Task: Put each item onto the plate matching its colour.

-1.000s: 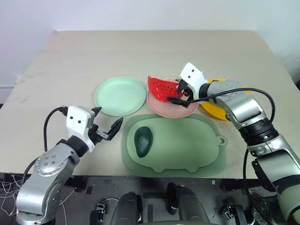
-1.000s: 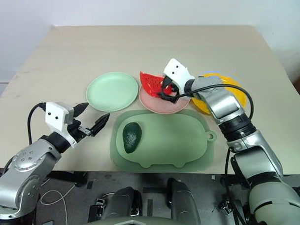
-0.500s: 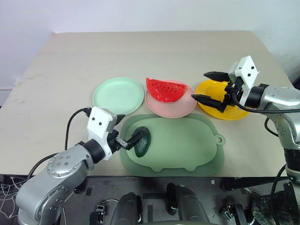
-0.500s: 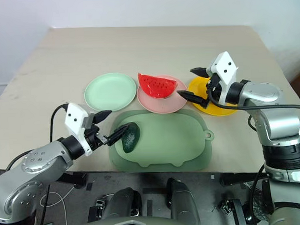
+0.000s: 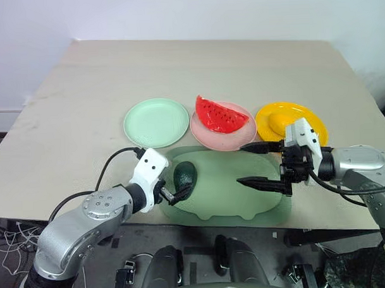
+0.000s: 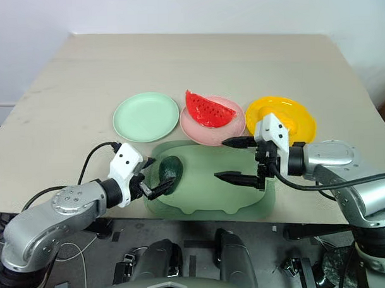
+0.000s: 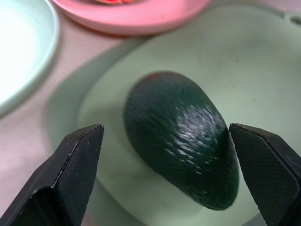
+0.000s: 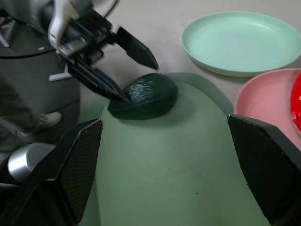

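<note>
The dark green avocado (image 5: 184, 176) lies at the left end of the pale green tray (image 5: 245, 202). My left gripper (image 5: 176, 184) is open and low, its fingers (image 7: 70, 174) standing on either side of the avocado (image 7: 181, 141); I cannot tell whether they touch it. The red watermelon wedge (image 5: 222, 114) rests on the pink plate (image 5: 233, 140). On the yellow plate (image 5: 265, 114) lies the yellow-orange fruit (image 5: 281, 120). The mint green plate (image 5: 155, 122) holds nothing. My right gripper (image 5: 240, 162) hangs open and empty over the tray's right half, pointing left toward the avocado (image 8: 143, 95).
The three plates stand in a row just behind the tray, near the table's front edge. The tray has a small tab at its right side. Bare tabletop (image 5: 196, 68) stretches behind the plates and to the left.
My left gripper has moved right and down, bringing its open fingers around the avocado. My right gripper has drawn back from the yellow plate to above the tray and turned to point left.
</note>
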